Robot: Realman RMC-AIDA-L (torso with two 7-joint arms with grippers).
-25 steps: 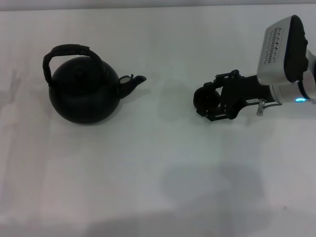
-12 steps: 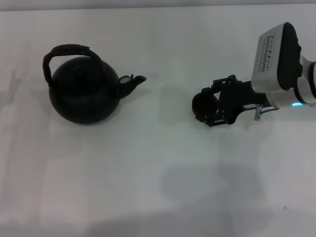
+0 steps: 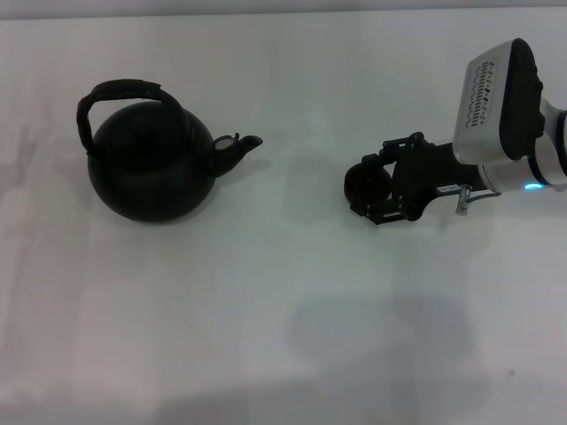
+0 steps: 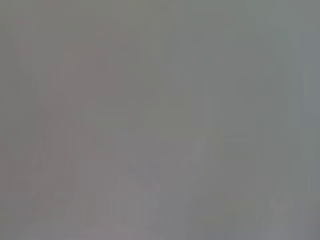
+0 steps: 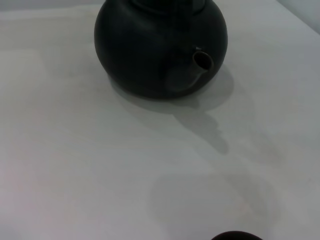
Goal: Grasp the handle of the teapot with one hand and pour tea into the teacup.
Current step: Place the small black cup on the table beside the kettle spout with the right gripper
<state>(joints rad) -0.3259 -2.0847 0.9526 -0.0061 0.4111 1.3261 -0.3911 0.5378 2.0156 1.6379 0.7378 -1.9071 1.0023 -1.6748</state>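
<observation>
Head view: teapot [image 3: 152, 162] standing upright on the white tabletop [image 3: 266, 292] at the robot's left, handle [image 3: 120, 96] arched over the body, spout [image 3: 237, 149] pointing toward the robot's right. Well apart from it on the right, right tool [image 3: 368, 190] reaching in low from the right edge, with the teacup [image 3: 365, 184] apparently sitting between its fingers, a small dark round shape at the tip. Closed around the cup by the look of it, though dark on dark, so contact not certain. No sign of the left tool here.

Deciding relation: teapot lying to the left of the right tool, across a wide bare stretch of tabletop, spout aimed roughly at the cup; handle's arch running about in line with the spout, so roughly left to right. Right arm the only one in sight, yet occupied with the cup; handle untouched, pouring judged not yet begun, cup placement likely the step in hand.

Against the earlier frames: right tool and cup shifted slightly leftward and a little nearer to the robot over the last second, hardly at all over the last half second; teapot unmoved.

Left wrist view: flat grey blur only, nothing to make out, left tool's state not to be told.

Right wrist view: teapot [image 5: 161, 47] ahead with spout [image 5: 200, 64] facing the camera, shadow cast on the tabletop [image 5: 70, 150]; rim of the teacup [image 5: 235, 236] just showing at the frame's edge, own fingers unseen.
</observation>
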